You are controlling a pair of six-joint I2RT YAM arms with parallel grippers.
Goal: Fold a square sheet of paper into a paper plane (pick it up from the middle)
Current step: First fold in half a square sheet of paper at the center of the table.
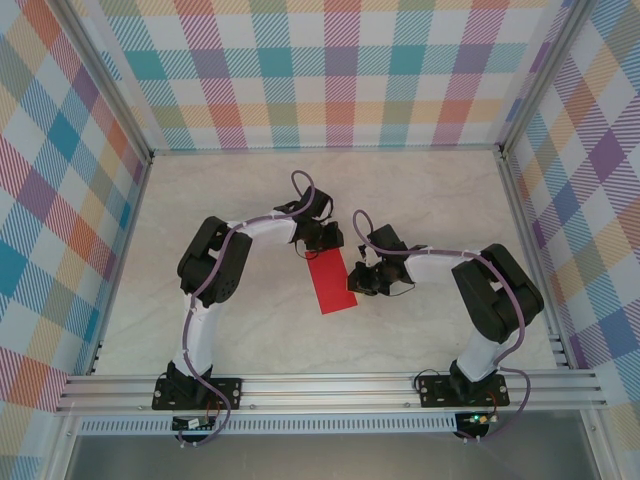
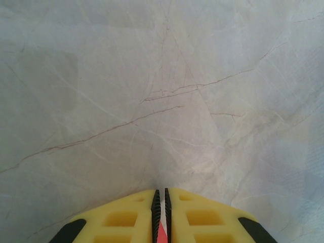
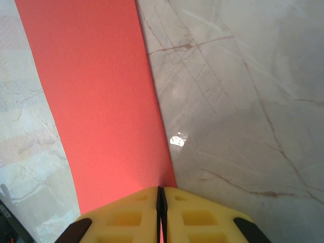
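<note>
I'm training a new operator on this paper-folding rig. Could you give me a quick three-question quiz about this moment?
1. True or false: the left gripper stands wide open, holding nothing.
2. In the top view, the red paper looks like: A) a full square, B) a long rectangle, C) a crumpled ball.
3. Which gripper pinches the paper's far end?
Key: 1 false, it is shut on the paper. 2 B. 3 the left; the right gripper grips its right side.
</note>
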